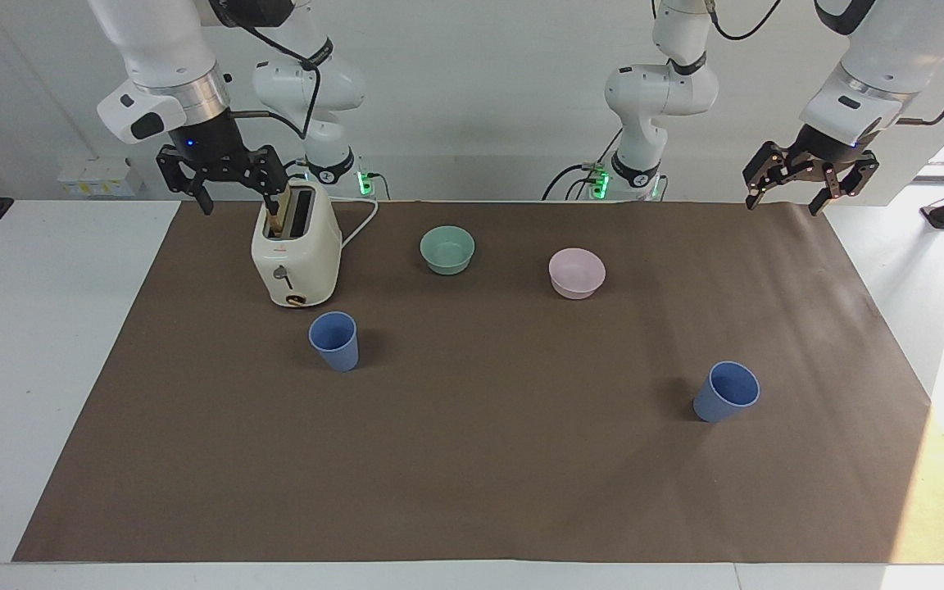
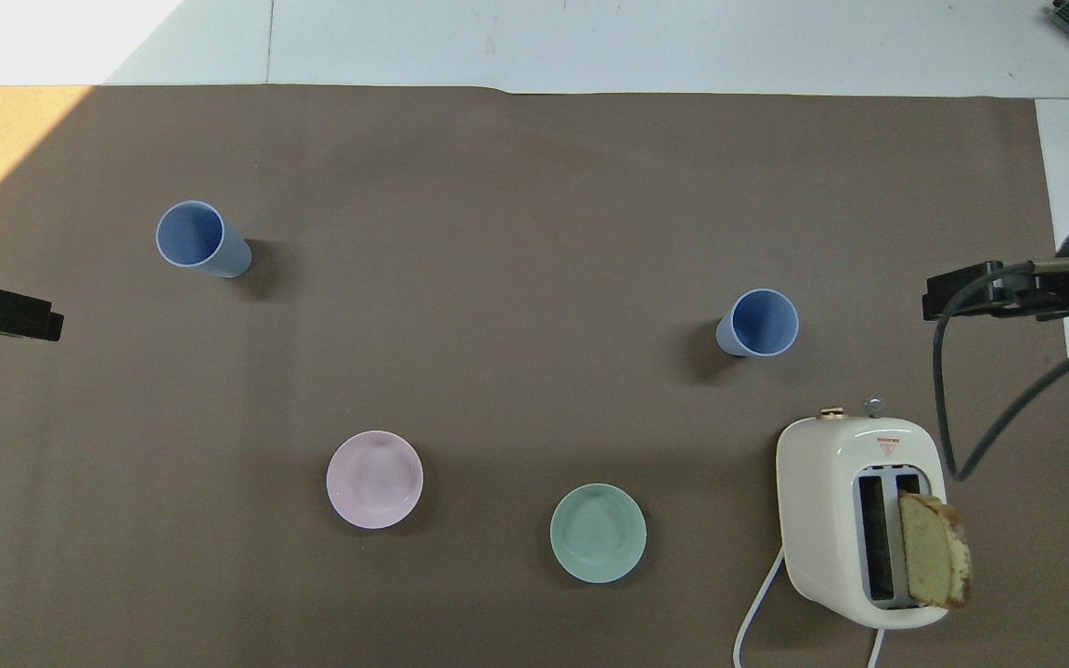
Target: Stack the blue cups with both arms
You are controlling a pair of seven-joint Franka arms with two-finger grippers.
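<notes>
Both tools are hanging open and empty, the right tool beyond the toaster from the robots, the left tool over the surface's edge, toward the left arm's end. One cup is standing just beside the toaster, farther from the robots; the second cup is well apart from it. The right tool is holding still, well clear of the toaster and the bread.

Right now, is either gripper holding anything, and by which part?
Nothing is held. The left gripper and right gripper both hang open and empty in the air. Both blue cups stand untouched on the table.
</notes>
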